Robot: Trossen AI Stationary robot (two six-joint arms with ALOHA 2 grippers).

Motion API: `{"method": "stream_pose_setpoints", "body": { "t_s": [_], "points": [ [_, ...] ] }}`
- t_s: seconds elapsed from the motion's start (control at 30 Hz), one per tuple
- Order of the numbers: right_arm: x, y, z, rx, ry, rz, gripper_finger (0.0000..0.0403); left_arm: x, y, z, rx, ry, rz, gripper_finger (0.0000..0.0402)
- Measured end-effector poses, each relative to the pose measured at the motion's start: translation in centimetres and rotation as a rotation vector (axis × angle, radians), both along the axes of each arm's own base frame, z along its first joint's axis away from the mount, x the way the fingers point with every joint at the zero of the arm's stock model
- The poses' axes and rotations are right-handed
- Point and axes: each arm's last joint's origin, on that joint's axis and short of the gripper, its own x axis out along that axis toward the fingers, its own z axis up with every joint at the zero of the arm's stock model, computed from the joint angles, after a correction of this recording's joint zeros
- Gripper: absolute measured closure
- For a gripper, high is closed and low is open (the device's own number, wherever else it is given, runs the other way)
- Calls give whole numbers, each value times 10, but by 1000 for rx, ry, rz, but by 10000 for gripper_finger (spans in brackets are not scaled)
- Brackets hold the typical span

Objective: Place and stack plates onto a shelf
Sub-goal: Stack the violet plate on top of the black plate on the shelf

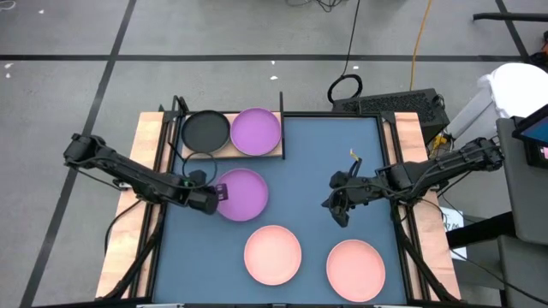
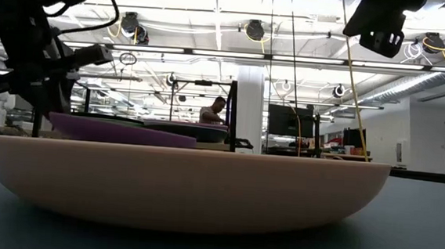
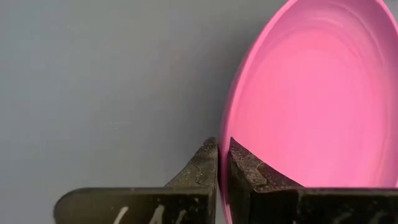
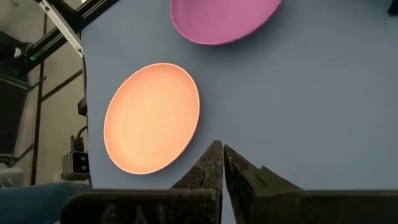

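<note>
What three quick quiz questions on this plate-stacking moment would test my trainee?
1. True or false: the left claw is shut on the rim of a purple plate.
2. How many plates sit on the shelf?
3. What lies on the mat nearest the camera side: A) black plates, B) salmon plates, C) green plates?

Key: 1 true; 2 two, the black plate and the second purple plate; 3 B.
</note>
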Motion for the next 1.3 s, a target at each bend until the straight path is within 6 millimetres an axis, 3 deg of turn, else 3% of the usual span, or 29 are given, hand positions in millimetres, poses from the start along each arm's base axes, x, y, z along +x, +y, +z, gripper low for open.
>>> {"method": "stream_pose_setpoints", "body": {
  "t_s": [0.53,0.77,1.0,1.3],
  "points": [
    [-6,2,-5,141,93,-153,403,14,-4,24,40,-49,-134,390],
    [-6,4,-5,256,106,-257,403,24,-8,45,77,-89,-250,390],
    [-8,16,-7,385,143,-351,403,34,-11,68,122,-134,-357,390],
    [-3,37,-15,492,173,-440,403,36,-12,84,147,-170,-433,390]
  ]
}}
